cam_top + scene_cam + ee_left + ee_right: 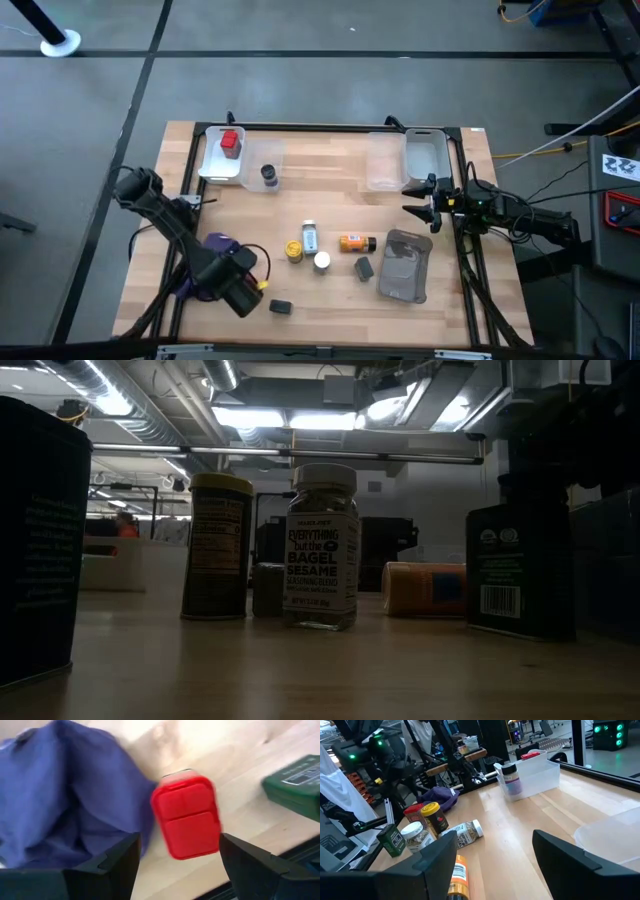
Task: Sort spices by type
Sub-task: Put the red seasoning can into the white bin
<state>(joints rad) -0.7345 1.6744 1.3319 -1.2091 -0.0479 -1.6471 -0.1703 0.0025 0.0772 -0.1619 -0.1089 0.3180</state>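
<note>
Red-capped spice container [187, 816] fills the left wrist view, standing between the spread fingers of the left gripper [177, 862], which hovers at the near left of the table beside the purple cloth [205, 262]; nothing is pinched. A green tin [295, 785] lies just beyond it, the small dark block [281, 307] at the near edge in the overhead view.

At the far left, a clear bin [221, 155] holds one red cube [231, 142]; the clear bin next to it [265, 163] holds a dark-capped jar [269, 175]. Two more clear bins sit at the far right [427, 153], [383, 163], with nothing visible inside.

Mid-table, a yellow-lidded jar [293, 250], a white-capped bottle lying on its side [309, 238], an upright white-capped "Everything but the Bagel" jar [322, 550] and an orange bottle on its side [356, 242] cluster together. A dark grey block [364, 267] sits just beside the flat grey pouch [406, 265].

Bare wood lies open between the bins and the cluster. The right gripper [428, 198] hangs with fingers spread near the right edge, just in front of the far right bins.
</note>
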